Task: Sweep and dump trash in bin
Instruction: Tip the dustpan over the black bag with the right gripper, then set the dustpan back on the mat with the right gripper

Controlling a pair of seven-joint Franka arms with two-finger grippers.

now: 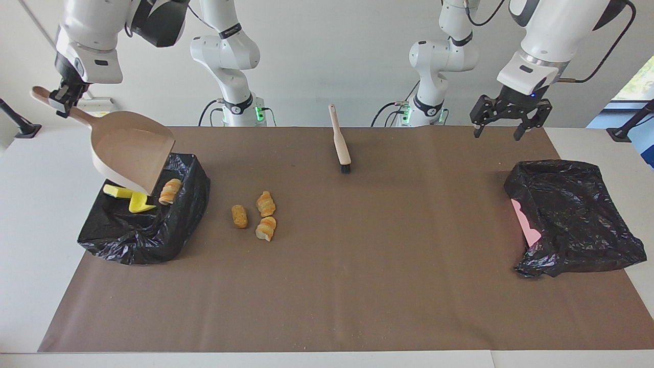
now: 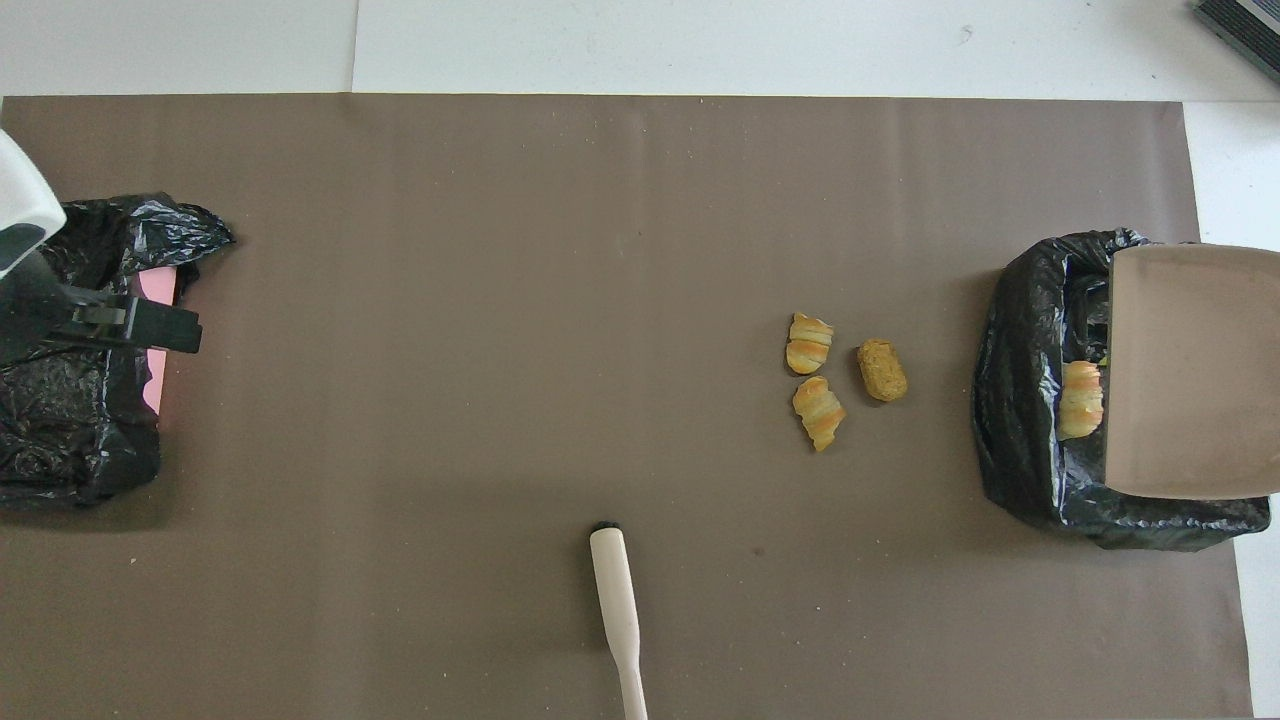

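My right gripper (image 1: 64, 98) is shut on the handle of the beige dustpan (image 1: 134, 156) and holds it tilted, mouth down, over the black-bag bin (image 1: 153, 235) at the right arm's end. Yellow chunks (image 1: 139, 202) and one striped bread piece (image 1: 170, 191) lie in that bin; the bread piece (image 2: 1082, 398) also shows from overhead beside the dustpan (image 2: 1190, 370). A brown nugget (image 1: 239, 215) and two bread pieces (image 1: 265, 203) (image 1: 266, 228) lie on the mat beside the bin. The pale lump is hidden. My left gripper (image 1: 498, 134) is open and empty, up in the air.
A wooden brush (image 1: 340, 139) lies on the brown mat (image 1: 357, 286) near the robots, midway between the arms. A second black bag (image 1: 567, 214) with a pink edge (image 1: 526, 222) sits at the left arm's end, below my left gripper.
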